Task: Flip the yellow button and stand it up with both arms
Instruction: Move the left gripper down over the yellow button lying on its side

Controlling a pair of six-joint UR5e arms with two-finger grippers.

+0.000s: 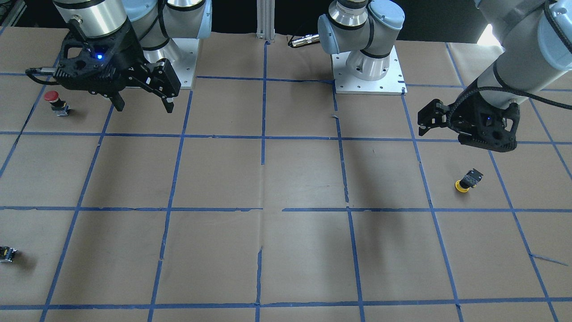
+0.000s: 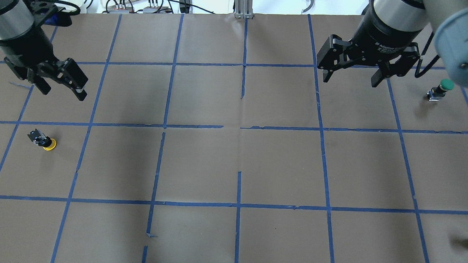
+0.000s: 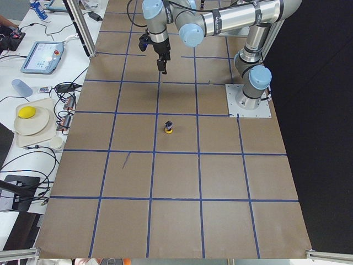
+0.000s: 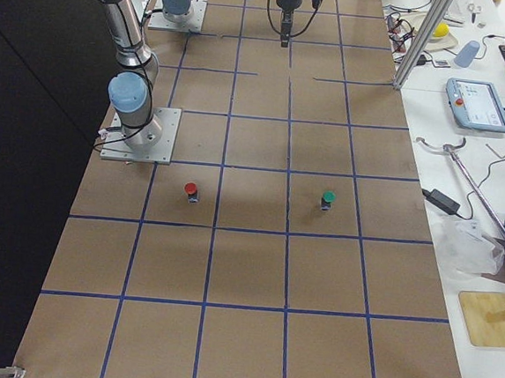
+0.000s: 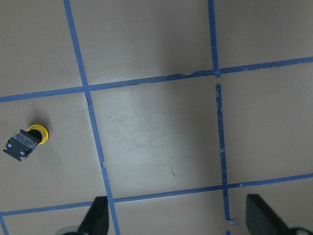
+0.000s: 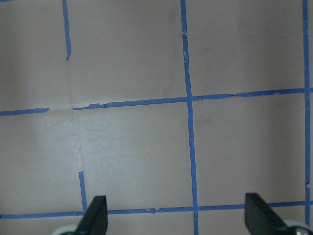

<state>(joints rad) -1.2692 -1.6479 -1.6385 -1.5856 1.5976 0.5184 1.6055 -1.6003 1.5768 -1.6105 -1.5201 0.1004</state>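
Hovering only, nothing grabbed: task at zero.
Untouched yellow button sits on the counter on the robot's left, looks cap-down with the block up. Empty left end effector hangs near it, jaws wide; right end effector is well apart across the counter, also wide and empty. To do, I'd say: pick, hand over to flip, stand it cap-up.
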